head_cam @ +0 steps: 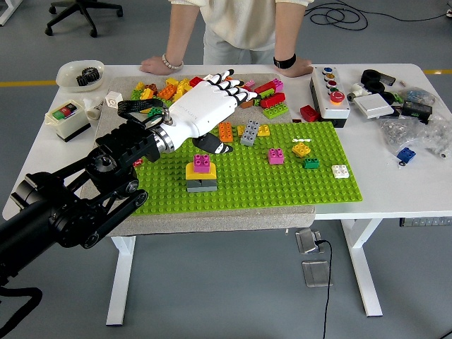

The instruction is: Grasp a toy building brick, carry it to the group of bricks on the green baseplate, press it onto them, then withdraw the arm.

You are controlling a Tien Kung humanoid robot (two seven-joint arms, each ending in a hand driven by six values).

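Note:
A small stack stands on the green baseplate (pixel 282 185): a magenta brick (pixel 202 162) on a yellow brick (pixel 200 172) on a grey brick (pixel 202 186). My left hand (pixel 212 106), white with black fingertips, hovers above and behind the stack, fingers stretched out flat and holding nothing. It reaches over the loose pile of coloured bricks (pixel 176 90) at the back of the mat. Other single bricks sit on the plate: grey (pixel 249 133), pink (pixel 276 155), yellow (pixel 301 149), white (pixel 340 171). My right arm is out of sight.
A person stands at the far side with both hands (pixel 152 65) resting on the table edge. A button box (pixel 330 92) and cluttered parts lie at the right, a white bowl (pixel 79 73) and a switch box (pixel 67 119) at the left.

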